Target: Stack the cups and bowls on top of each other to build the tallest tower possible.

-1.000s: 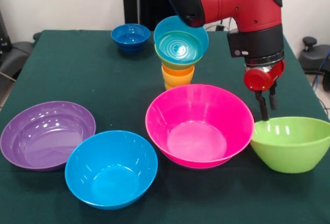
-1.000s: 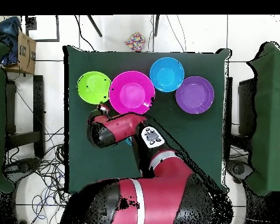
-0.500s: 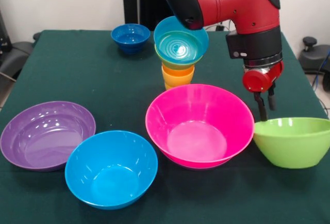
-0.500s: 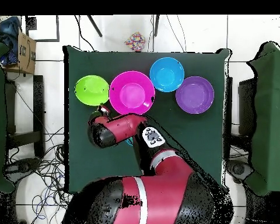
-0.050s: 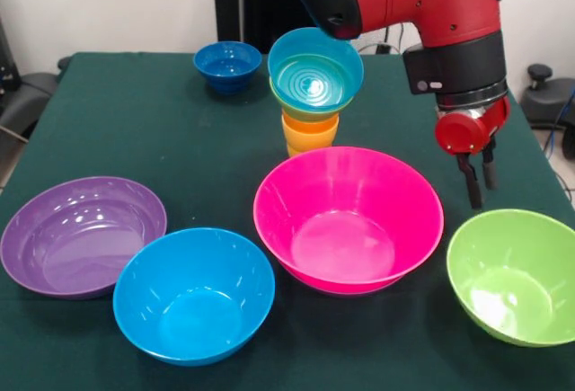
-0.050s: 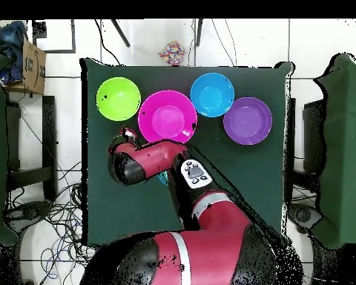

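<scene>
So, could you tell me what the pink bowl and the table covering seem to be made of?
The pink bowl looks like glossy moulded plastic: bright highlights run along its smooth inner wall. The table covering looks like dark green matte cloth, probably felt, since it shows no shine.

On the bench point(image 5: 135, 130), the nearest bowl point(image 5: 512, 274) lies just before the jaws, apart from them. The second bowl point(image 5: 349, 220) sits left of the jaws, with the tower point(image 5: 314, 94) behind it. Farther left come the third bowl point(image 5: 193, 297) and the fourth bowl point(image 5: 81, 234). The small bowl point(image 5: 226, 65) stands far back, left of the tower.
</scene>
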Controlling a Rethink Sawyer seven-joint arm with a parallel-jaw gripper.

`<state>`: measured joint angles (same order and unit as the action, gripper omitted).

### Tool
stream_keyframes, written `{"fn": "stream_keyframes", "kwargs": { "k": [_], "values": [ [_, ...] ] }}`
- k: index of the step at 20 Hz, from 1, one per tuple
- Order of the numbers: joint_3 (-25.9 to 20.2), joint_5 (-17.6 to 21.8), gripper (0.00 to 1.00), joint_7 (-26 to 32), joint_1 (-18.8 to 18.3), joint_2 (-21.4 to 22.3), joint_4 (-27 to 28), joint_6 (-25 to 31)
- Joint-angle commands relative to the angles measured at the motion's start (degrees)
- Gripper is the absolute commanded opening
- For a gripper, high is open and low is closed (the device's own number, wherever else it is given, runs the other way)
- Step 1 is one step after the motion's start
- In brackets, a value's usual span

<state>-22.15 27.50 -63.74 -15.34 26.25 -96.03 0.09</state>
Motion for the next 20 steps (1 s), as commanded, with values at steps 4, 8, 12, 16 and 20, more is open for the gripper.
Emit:
{"fn": "stream_keyframes", "kwargs": {
  "k": [4, 8, 12, 16, 20],
  "values": [
    [-1.3, 3.2, 1.00, -7.8, 1.6, -4.1, 1.4, -3.1],
    [0.7, 4.5, 1.00, -7.2, 2.6, -6.1, 3.1, -5.5],
    [-0.8, 5.3, 1.00, -6.5, 0.9, -7.2, 3.1, -6.4],
    [-4.9, 5.9, 1.00, -6.4, -2.2, -7.4, 1.7, -6.7],
    [-7.0, 3.3, 1.00, -7.6, -3.1, -3.8, -0.6, -3.4]
  ]
}}
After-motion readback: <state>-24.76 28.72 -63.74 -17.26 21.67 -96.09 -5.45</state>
